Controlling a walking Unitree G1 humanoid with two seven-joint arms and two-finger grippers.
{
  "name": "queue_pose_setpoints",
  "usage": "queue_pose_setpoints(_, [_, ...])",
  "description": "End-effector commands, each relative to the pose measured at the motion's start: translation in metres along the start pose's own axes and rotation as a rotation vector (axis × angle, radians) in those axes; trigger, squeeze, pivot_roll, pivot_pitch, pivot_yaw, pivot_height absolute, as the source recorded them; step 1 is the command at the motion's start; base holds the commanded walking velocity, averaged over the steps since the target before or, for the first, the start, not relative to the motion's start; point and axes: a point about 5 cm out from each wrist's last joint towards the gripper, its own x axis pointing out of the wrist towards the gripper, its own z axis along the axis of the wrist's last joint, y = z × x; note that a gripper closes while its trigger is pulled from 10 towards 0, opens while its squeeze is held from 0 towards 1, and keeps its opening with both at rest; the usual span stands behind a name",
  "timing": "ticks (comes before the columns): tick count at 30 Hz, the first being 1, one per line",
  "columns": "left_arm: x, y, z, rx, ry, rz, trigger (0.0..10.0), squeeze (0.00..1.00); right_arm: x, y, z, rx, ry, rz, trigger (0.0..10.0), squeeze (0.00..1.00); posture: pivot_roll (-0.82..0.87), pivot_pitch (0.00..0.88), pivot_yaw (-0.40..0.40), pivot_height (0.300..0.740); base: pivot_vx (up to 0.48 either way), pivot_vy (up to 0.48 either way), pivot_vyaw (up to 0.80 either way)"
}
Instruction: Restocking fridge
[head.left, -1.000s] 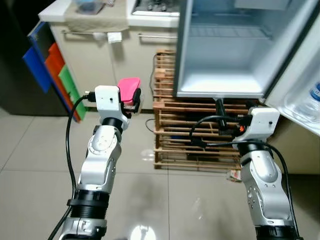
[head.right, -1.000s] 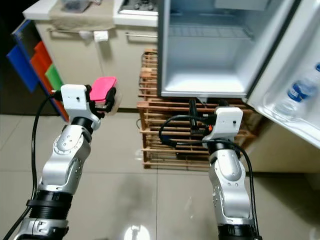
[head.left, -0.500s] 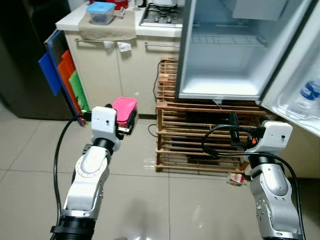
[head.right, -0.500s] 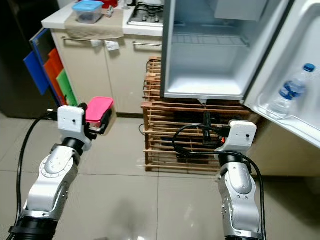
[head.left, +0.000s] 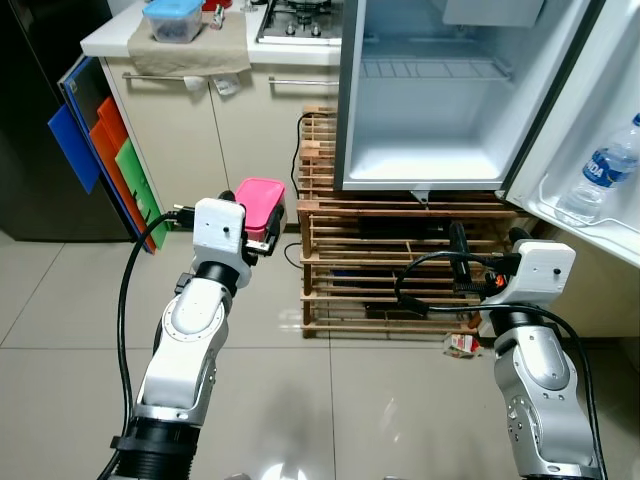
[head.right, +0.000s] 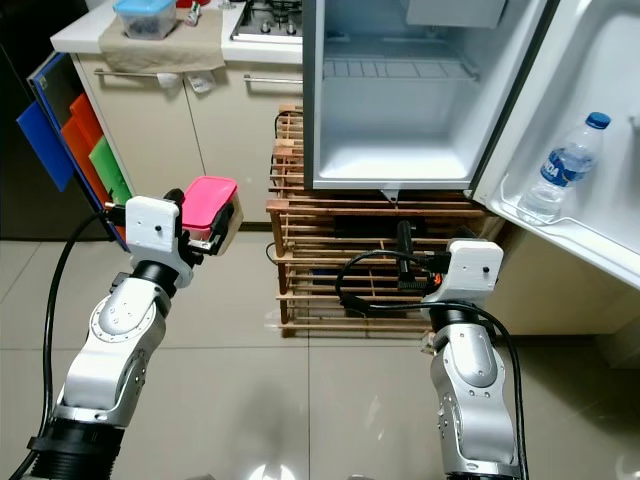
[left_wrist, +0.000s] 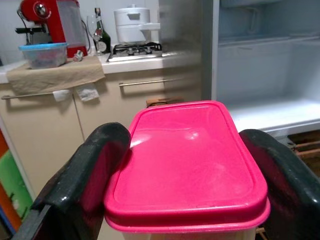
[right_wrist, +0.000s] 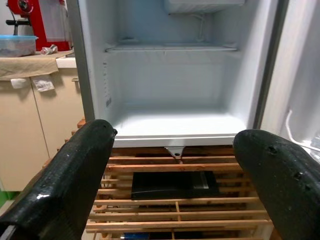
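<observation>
One box (head.left: 259, 201), pink-lidded, sits clenched in my left hand (head.left: 262, 222) at counter height, left of the open fridge (head.left: 430, 110); my right hand (right_wrist: 175, 165) is spread, carrying nothing, facing the bare lower shelf. I'm mid-approach; next I swing the box onto that shelf. Since half a second ago, the fridge sits more central.

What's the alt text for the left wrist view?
The left end effector grips a pink-lidded tub between its two black fingers. Beyond stand an open fridge and a counter with a stove.
</observation>
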Motion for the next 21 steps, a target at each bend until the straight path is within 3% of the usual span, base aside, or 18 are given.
queue_pose_setpoints(1, [0.0034,-0.0014,0.0064,-0.006,-0.025,-0.014,10.0,0.00,-0.0003,0.0013,0.0056,-0.012,-0.028,0.005,10.0,0.00,-0.10,0.000,0.013,0.740,0.480,0.000,0.00])
queue_pose_setpoints(21, [0.0076,-0.0047,0.0128,-0.004,-0.058,-0.017,10.0,0.00,0.0049,0.0011,0.0073,-0.021,-0.040,0.009,10.0,0.00,-0.11,0.000,0.014,0.740,0.479,0.000,0.00])
